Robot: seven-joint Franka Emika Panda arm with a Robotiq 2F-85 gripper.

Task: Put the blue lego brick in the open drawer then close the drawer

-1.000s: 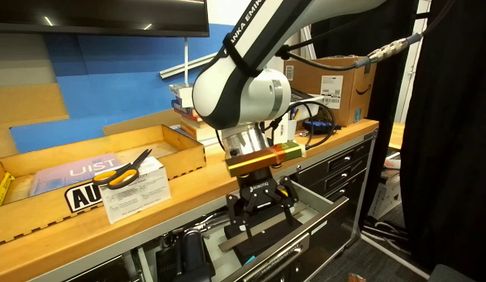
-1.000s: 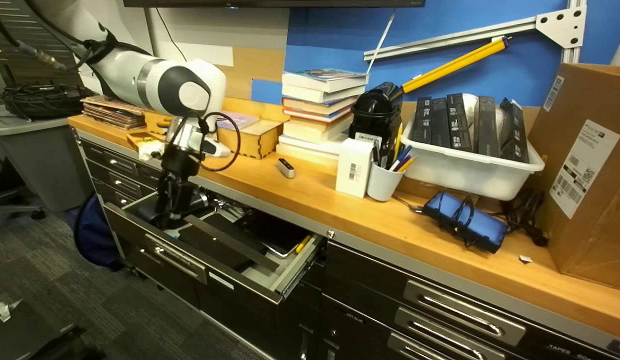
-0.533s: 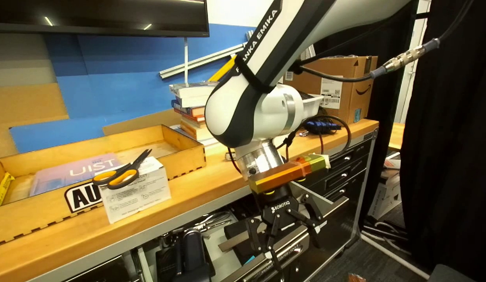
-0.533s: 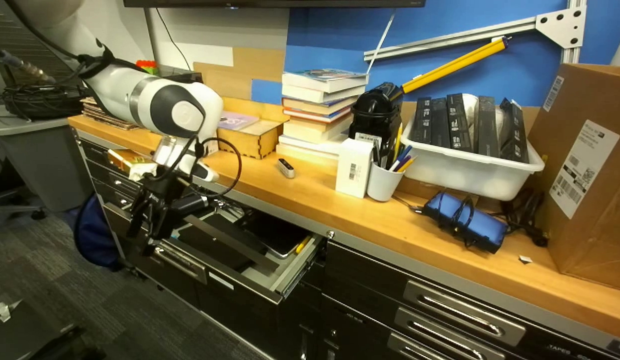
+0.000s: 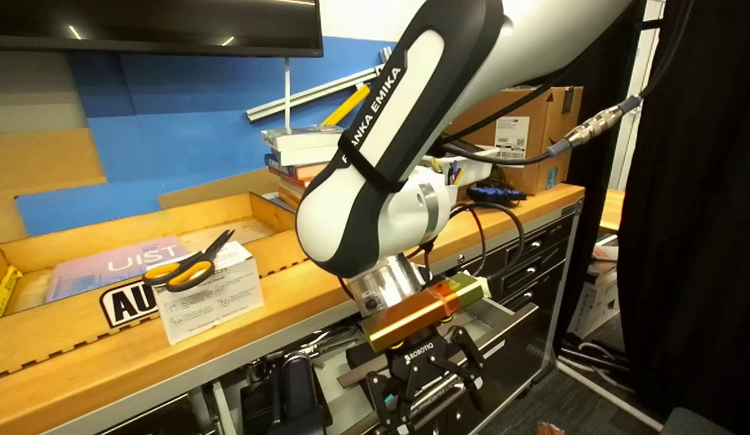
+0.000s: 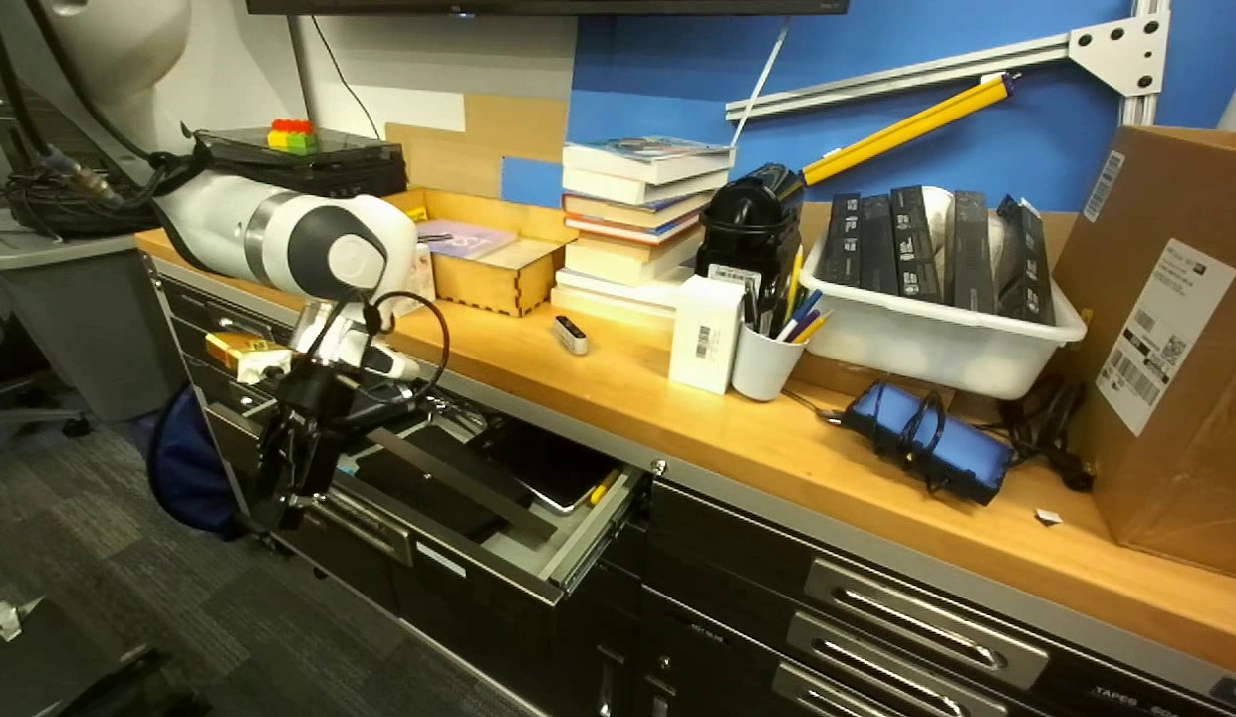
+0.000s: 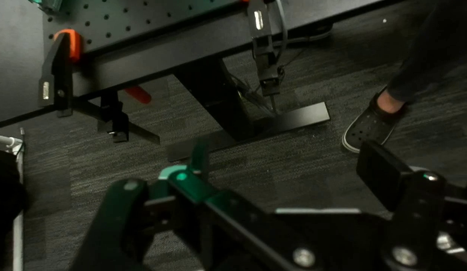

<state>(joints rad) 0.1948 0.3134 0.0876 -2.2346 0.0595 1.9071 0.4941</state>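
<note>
Just outside the open drawer (image 5: 515,321), in an exterior view, hangs the gripper (image 5: 441,418), tips downward, fingers well parted and nothing showing in them! Whether it touches the drawer I cannot tell from this angle. And peeping out behind it, a light-blue patch: that should be our blue lego brick (image 5: 389,398), inside the drawer, near its front edge.

Again in an exterior view, the same patch of blue sits within the drawer, so the placing looks done and closing is the job. The play here? Bring the fingers together into one blunt end, lay it against the front panel (image 6: 498,602) near the middle, clear of the handle (image 6: 367,528), then push straight, slow and level. Off-centre, the slides could bind. Mind that metal strip (image 6: 463,485), lying slantwise; if it stands proud, it may catch under the counter (image 6: 618,383).

Down to the wrist view: fingers (image 7: 382,175) wide apart, only floor (image 7: 286,173) between, and someone's shoe (image 7: 367,130) beyond, so keep any sweep gentle.
</note>
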